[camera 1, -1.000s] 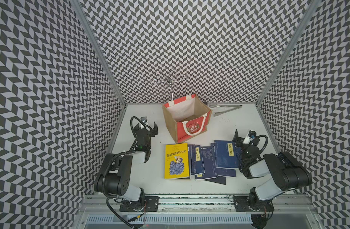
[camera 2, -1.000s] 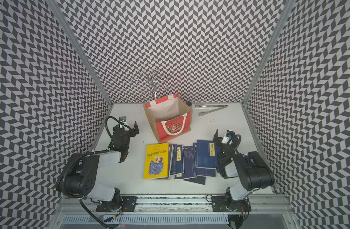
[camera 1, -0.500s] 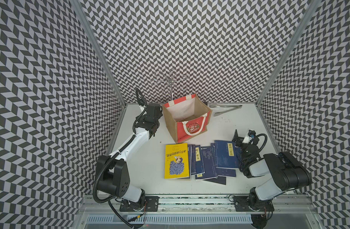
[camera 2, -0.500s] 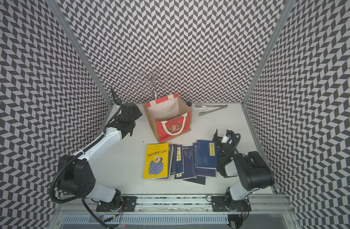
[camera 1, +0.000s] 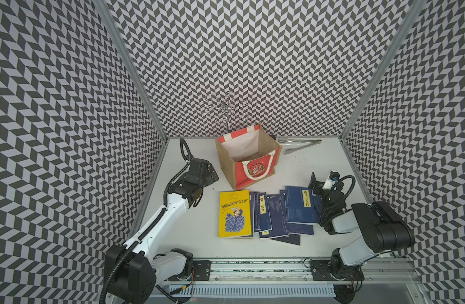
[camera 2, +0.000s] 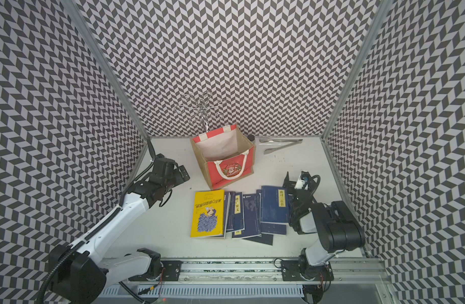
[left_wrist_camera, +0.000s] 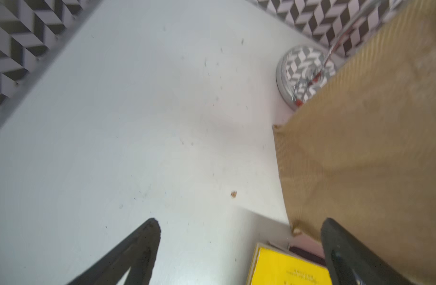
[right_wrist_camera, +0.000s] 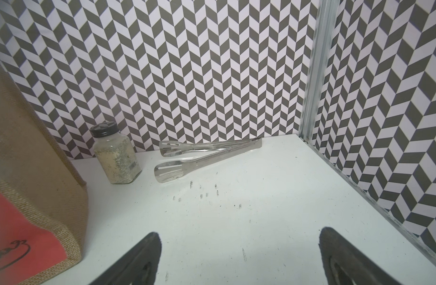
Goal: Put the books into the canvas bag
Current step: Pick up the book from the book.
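Your left gripper (camera 1: 210,171) stands with its jaws spread wide and nothing between them. In the left wrist view mostly bare white table (left_wrist_camera: 138,123) shows in the gap. It sits just beside the canvas bag (camera 1: 252,168), on the tan jute side. One of its fingers (left_wrist_camera: 340,246) lies in front of that jute wall (left_wrist_camera: 360,160) near its lower corner, though you cannot tell from here whether it touches the fabric. A corner of the yellow book (left_wrist_camera: 286,269) shows low between the fingers. Your right gripper (camera 1: 314,181) is also fully parted and empty. It sits low at the right edge of the books (camera 1: 268,213), close to the navy book with the yellow label (camera 1: 301,205), and faces the back wall. Its wrist view looks past the open jaws to the tongs (right_wrist_camera: 202,153) and a spice jar (right_wrist_camera: 115,158). The books lie fanned and overlapping, flat on the table directly in front of the bag, the yellow book (camera 1: 235,213) at their left end. The bag stands upright and open-mouthed near the back, and no book shows against the part of its white lining you can see.
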`<state>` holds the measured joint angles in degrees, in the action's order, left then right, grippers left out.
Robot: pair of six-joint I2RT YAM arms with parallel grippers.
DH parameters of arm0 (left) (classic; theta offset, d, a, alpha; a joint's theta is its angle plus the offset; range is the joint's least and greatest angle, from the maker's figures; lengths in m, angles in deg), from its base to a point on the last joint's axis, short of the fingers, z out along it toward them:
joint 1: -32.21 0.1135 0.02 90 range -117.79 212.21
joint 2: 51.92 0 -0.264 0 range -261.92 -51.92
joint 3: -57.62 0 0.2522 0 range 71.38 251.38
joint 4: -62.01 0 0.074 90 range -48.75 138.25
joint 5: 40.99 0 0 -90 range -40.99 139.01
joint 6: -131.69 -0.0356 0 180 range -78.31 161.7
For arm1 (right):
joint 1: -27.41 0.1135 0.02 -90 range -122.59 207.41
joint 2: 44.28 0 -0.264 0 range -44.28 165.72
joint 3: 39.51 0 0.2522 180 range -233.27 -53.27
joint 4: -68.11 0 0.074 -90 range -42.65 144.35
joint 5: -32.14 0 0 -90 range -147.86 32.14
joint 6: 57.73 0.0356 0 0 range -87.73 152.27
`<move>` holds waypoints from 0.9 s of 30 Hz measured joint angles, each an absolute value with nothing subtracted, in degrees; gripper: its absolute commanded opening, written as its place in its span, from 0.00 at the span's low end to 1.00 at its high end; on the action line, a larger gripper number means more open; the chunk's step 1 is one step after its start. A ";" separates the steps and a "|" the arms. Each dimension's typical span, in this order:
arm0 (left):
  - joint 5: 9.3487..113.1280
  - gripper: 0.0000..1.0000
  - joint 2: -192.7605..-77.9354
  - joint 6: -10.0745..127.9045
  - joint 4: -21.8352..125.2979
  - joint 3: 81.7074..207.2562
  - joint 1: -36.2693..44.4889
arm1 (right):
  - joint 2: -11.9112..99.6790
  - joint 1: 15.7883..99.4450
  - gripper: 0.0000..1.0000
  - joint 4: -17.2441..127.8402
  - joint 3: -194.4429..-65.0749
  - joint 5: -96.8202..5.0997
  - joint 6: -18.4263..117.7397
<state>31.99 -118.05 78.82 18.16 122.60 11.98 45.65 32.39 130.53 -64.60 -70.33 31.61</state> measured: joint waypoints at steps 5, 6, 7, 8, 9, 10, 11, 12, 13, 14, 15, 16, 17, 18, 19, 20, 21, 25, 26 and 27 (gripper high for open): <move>36.06 0.99 -112.34 80.04 19.85 113.64 8.99 | 39.97 34.59 0.99 121.22 -68.23 -70.63 30.05; 36.45 0.99 -111.31 80.39 20.50 112.15 8.68 | 38.87 35.43 0.99 118.81 -69.85 -71.27 29.92; 36.93 1.00 -110.11 80.79 21.40 110.38 8.40 | 37.72 36.54 0.99 115.51 -72.16 -71.79 30.14; 37.35 1.00 -109.06 81.14 22.25 108.92 8.20 | 36.84 37.46 0.99 112.10 -74.50 -72.40 30.69; 37.81 1.00 -108.28 81.46 23.10 107.69 8.18 | 36.25 38.53 1.00 108.50 -76.73 -73.45 31.23; 38.46 0.99 -107.40 81.81 24.44 106.23 8.18 | 35.99 40.12 0.99 104.43 -79.25 -75.90 31.74; 39.12 1.00 -106.75 82.08 25.64 104.96 8.18 | 35.99 41.74 0.99 100.50 -81.56 -78.74 32.50; 39.75 1.00 -106.27 82.38 26.75 103.80 8.18 | 36.10 43.56 0.99 95.89 -83.94 -80.89 33.27; 40.36 1.00 -105.92 82.73 27.98 102.56 8.18 | 36.36 45.41 0.99 90.55 -86.55 -83.07 34.45; 40.91 1.00 -105.76 83.02 29.03 101.55 8.18 | 36.47 46.68 0.99 86.25 -88.49 -84.10 35.67; 41.50 0.99 -105.72 83.34 30.18 100.37 8.16 | 36.54 48.23 0.99 81.11 -90.55 -84.86 37.35; 42.05 1.00 -105.81 83.45 31.04 99.50 8.07 | 36.54 49.63 0.99 76.30 -92.18 -85.24 39.04; 42.44 1.00 -105.96 83.54 31.63 98.86 7.96 | 36.47 50.68 0.99 72.81 -93.21 -85.34 40.20; 42.75 1.00 -106.18 83.54 32.13 98.47 7.81 | 36.19 52.21 1.00 68.52 -94.09 -85.06 41.70; 42.99 0.99 -106.42 83.52 32.59 98.32 7.81 | 35.64 53.59 1.00 64.41 -94.48 -84.36 43.06; 43.32 1.00 -106.64 83.47 33.03 98.29 7.74 | 34.87 54.88 1.00 61.05 -94.55 -83.14 44.17; 43.75 1.00 -106.70 83.37 33.68 98.29 7.70 | 33.78 56.50 0.99 57.29 -94.52 -81.32 45.11; 46.07 1.00 -106.42 82.84 37.14 97.92 7.57 | 28.14 62.13 0.99 49.59 -93.63 -70.46 47.65; 46.94 1.00 -106.11 82.69 38.16 97.49 7.52 | 26.79 63.05 0.99 49.22 -93.12 -67.03 48.26; 47.80 0.99 -105.72 82.62 39.08 96.92 7.48 | 25.48 63.88 0.99 49.05 -92.43 -63.23 48.92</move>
<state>47.80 -105.72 82.62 39.08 96.92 7.48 25.48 63.88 49.05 -92.43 -63.23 48.92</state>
